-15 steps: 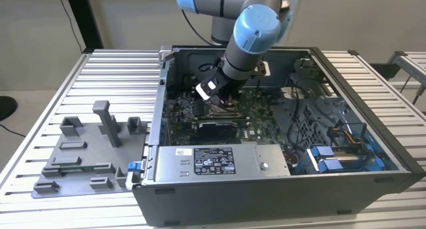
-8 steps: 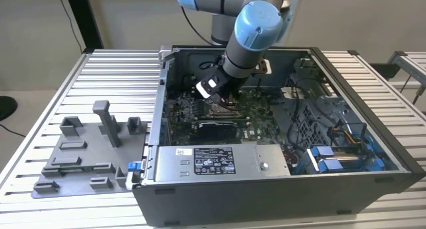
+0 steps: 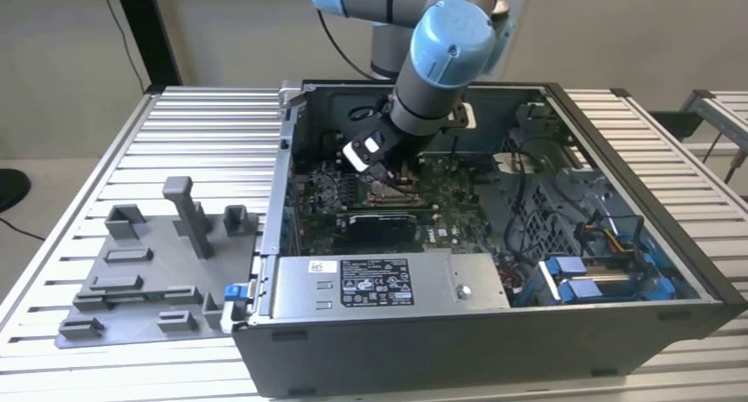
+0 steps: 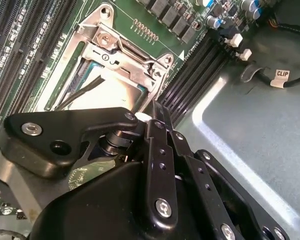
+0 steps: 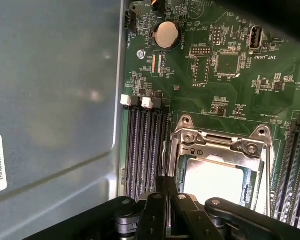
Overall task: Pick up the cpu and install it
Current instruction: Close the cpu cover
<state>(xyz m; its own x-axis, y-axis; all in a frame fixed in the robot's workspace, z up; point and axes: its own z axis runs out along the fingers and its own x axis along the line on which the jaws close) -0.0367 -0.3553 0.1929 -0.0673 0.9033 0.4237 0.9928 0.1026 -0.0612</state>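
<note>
Silver-grey cpu (image 5: 215,182) in socket frame (image 5: 217,145) beneath claw (image 3: 380,167); claw closed; likely seating step, needing square alignment.

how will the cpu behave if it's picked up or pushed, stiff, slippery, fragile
The cpu looks like a thin flat plate, so it is probably stiff, light and unable to roll. Its smooth pale metal top may be slippery. It seems to sit inside the socket frame, so a sideways push would likely jam it against the frame.
</note>
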